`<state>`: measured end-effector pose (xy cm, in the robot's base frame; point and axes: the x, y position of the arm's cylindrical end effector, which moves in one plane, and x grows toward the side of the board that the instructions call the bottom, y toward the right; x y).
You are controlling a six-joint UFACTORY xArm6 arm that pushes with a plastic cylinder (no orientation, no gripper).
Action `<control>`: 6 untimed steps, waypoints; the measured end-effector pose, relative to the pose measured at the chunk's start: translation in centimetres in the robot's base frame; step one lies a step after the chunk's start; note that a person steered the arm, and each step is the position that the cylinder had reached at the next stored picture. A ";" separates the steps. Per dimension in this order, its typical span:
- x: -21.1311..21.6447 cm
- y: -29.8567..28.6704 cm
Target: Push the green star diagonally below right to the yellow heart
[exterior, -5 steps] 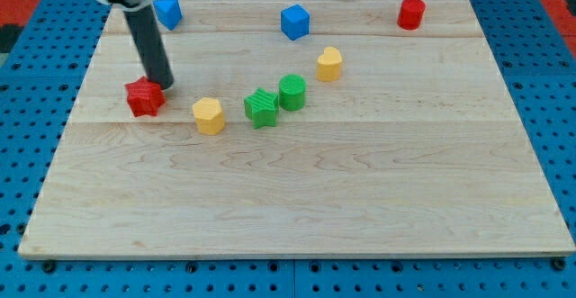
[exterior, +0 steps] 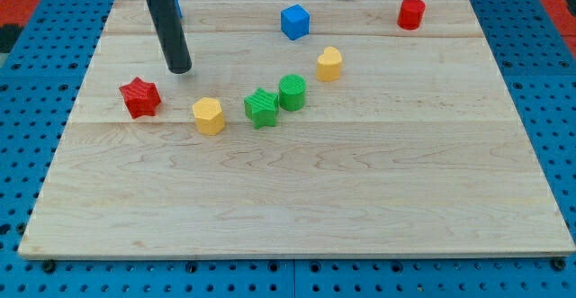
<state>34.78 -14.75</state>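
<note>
Green star (exterior: 261, 108) sits flat — no long axis — touching green cylinder (exterior: 292, 92).

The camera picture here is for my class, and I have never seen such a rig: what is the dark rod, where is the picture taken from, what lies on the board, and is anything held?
The dark rod is the end of a robot arm. It has no hand, so it holds nothing; my tip only slides on the wooden board and pushes blocks. One camera looks down on the board; where it is mounted is not on record. My tip stands above and right of the red star, apart from it. Further right lie a yellow block, the green star touching a green cylinder, and the yellow heart. Near the view's top are a blue cube, a red cylinder, and a blue block mostly hidden behind the rod.
</note>
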 end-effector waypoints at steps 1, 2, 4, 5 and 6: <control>0.0 1.1; 1.9 3.6; 7.9 10.0; 7.4 19.1; 7.4 26.0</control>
